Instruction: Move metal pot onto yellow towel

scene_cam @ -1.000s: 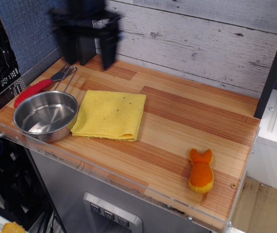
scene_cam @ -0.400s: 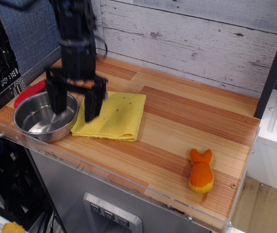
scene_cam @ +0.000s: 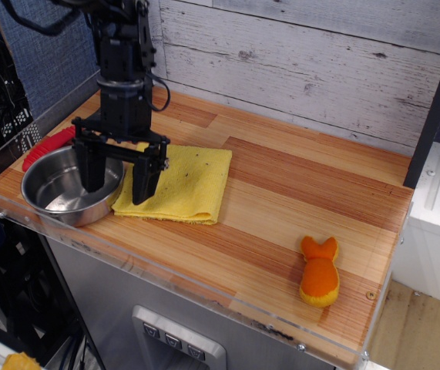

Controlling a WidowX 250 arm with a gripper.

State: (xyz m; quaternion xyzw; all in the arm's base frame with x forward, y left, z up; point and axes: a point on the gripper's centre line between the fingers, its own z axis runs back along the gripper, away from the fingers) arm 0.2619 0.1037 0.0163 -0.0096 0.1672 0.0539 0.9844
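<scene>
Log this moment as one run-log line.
phase: reaching for pot | gripper: open, straddling right rim of metal pot | pot: on table, left of yellow towel, not lifted | towel: bare

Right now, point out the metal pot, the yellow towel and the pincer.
metal pot [scene_cam: 58, 189], the only camera view, inner bottom.
yellow towel [scene_cam: 193, 181], same view, bare middle.
pincer [scene_cam: 119, 183], same view, midway between its fingertips, straddling the pot's right rim.

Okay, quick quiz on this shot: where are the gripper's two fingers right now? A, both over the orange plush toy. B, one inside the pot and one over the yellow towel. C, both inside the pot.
B: the gripper is open and straddles the right rim of the metal pot, one finger inside it, the other over the yellow towel.
</scene>
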